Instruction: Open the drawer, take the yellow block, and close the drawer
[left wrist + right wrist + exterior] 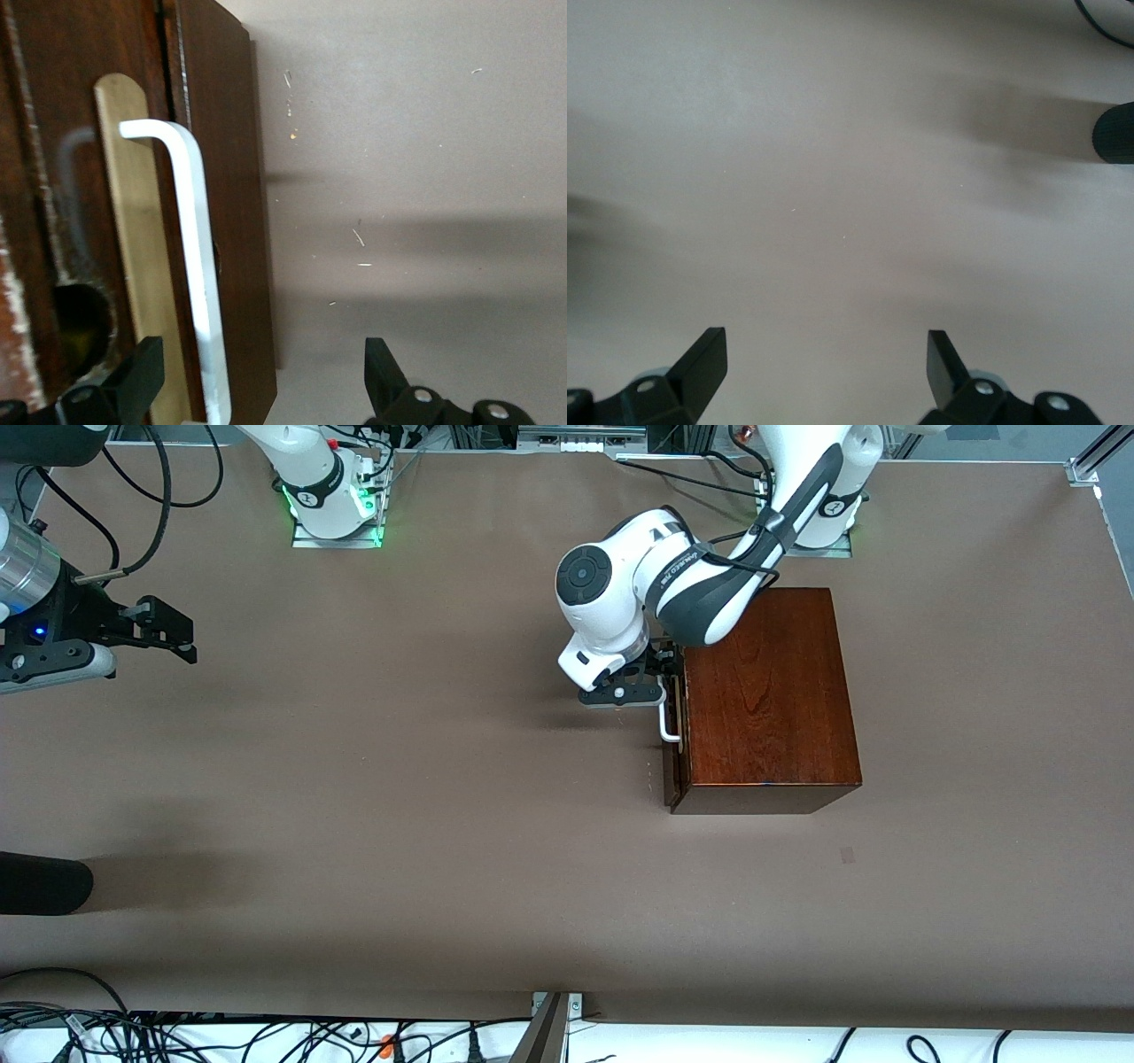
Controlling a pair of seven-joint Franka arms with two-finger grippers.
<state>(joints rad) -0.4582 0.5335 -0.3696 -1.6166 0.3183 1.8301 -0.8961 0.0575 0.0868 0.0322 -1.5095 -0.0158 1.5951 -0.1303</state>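
At the right arm's end of the table [399, 850] we see the right gripper [182, 638] waiting over bare brown surface, its 2 fingers [700, 367] spread wide and holding nothing. Toward the left arm's end, the left gripper [660, 682] sits at the drawer [671, 766] front, its 2 fingers [142, 376] released and straddling the white U-shaped handle [199, 274] without gripping it. The drawer's dark front looks almost flush with its polished reddish-brown wooden box [766, 700]. We cannot see the yellow block.
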